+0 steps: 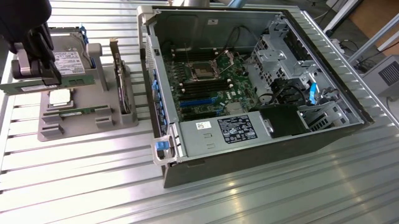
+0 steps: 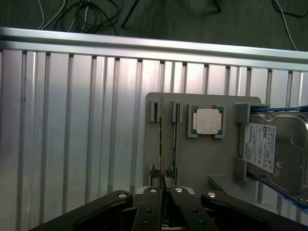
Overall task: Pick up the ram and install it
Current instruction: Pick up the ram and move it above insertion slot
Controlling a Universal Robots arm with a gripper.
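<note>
The ram (image 1: 59, 84), a slim green circuit-board stick with a white label and small dark chips, is at the upper left of the exterior view. It is pinched by its upper edge in the gripper (image 1: 34, 75), a pair of grey metal fingers under a black arm. The jaws stand narrow, clamped flat on the board's two thin faces. In the wrist view the board appears edge-on as a fine line running out from between the black finger links.

The stick's long axis lies almost level across the frame, left to right. It hangs just above the grey moulded plastic holder (image 1: 74, 133); I cannot tell whether it has fully cleared its slot.

On that holder, just below the held stick, lie a square silver processor chip (image 1: 59, 98) and a second green memory stick (image 1: 81, 112) in its cradle. A boxy metal hard drive (image 1: 68, 59) with a white label stands behind them. A brown-edged expansion card (image 1: 121, 79) stands on edge beside them.

Well apart, towards the exterior view's right, an open dark steel computer case (image 1: 262, 154) lies on its side on the ribbed aluminium table (image 1: 249, 200). Its green motherboard (image 1: 215, 95) faces up. The long black memory slots (image 1: 198, 87) near the board's centre seem to run roughly parallel to the held stick.
</note>
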